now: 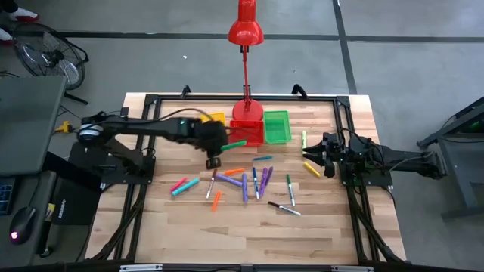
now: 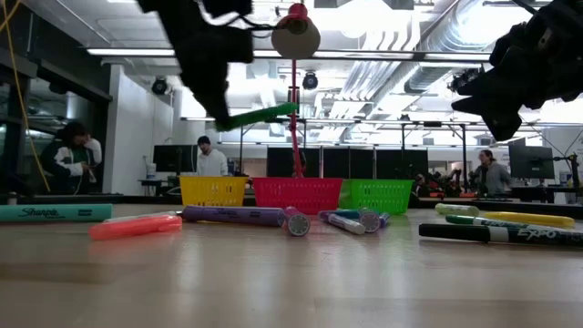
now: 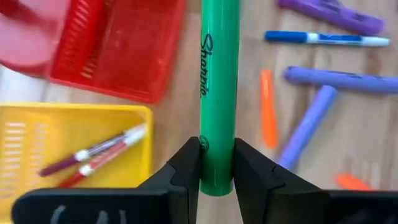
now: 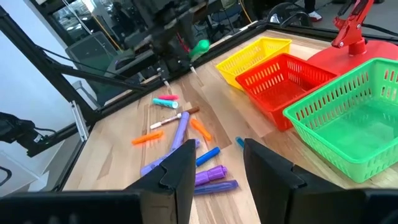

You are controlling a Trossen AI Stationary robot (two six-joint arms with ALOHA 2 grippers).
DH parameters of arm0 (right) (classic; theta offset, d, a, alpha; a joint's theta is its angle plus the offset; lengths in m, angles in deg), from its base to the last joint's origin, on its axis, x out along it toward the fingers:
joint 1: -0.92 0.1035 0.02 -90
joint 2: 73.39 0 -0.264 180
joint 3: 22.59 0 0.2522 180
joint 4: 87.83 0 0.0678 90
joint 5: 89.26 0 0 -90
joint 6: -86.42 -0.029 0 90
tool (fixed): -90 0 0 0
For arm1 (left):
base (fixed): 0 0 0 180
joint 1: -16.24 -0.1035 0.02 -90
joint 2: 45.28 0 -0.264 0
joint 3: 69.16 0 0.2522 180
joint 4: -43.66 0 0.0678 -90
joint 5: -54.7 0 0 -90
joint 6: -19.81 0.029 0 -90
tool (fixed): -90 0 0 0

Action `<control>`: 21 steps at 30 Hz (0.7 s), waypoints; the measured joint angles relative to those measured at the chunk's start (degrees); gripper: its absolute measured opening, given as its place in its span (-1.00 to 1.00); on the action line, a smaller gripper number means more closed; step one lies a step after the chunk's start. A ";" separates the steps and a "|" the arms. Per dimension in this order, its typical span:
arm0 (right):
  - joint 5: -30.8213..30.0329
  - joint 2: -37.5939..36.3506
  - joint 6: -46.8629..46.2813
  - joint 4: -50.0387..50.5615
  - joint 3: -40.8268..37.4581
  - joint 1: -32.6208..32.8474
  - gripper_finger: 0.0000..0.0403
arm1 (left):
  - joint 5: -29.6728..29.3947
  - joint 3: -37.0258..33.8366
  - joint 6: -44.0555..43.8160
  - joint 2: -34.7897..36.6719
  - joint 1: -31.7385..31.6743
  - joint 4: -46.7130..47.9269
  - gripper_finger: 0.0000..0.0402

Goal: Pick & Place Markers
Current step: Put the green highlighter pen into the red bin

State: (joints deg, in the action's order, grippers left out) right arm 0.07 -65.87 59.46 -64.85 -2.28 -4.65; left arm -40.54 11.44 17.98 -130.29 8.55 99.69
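Note:
My left gripper (image 3: 217, 171) hangs above the table just in front of the red bin (image 1: 247, 131), shut on a green marker (image 3: 219, 93). In the high view the green marker (image 1: 236, 142) points toward the table's right; the low view shows the green marker (image 2: 260, 115) high in the air. Several more markers (image 1: 249, 181) in purple, orange, blue, pink and green lie flat on the table's middle. Two markers (image 3: 93, 155) lie in the yellow bin (image 3: 74, 143). My right gripper (image 4: 219, 168) waits open at the table's right side, nothing between its fingers. My left gripper pinches the green marker near one end (image 3: 216, 180) between its two fingers (image 3: 186, 165), one on each side of the barrel. Its long free part sticks out beyond the fingertips. It is lifted clear of the table, nearly level, its free end slightly raised.
Yellow (image 1: 215, 119), red and green (image 1: 277, 126) bins stand in a row at the table's far middle. A red desk lamp (image 1: 246, 30) rises from its base (image 1: 248, 112) behind the red bin. A black frame (image 1: 344, 136) borders the table. People sit in the room beyond.

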 joint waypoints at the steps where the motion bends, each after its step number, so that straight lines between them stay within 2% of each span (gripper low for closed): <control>1: 0.02 -0.02 0.00 0.02 0.00 -0.01 -0.38 | -0.10 2.02 0.43 -1.58 -0.84 1.37 -0.65; 15: 0.02 -0.03 0.00 -0.01 -0.01 0.00 -0.38 | -0.48 28.81 6.18 -24.80 -10.20 14.20 -0.65; 21: -0.02 -0.03 0.00 -0.01 0.00 -0.01 -0.38 | -1.50 35.71 7.89 -31.72 -11.08 20.40 -0.65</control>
State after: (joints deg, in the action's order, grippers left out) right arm 0.05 -65.90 59.46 -64.86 -2.28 -4.66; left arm -42.05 47.15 25.87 -162.01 -2.53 120.09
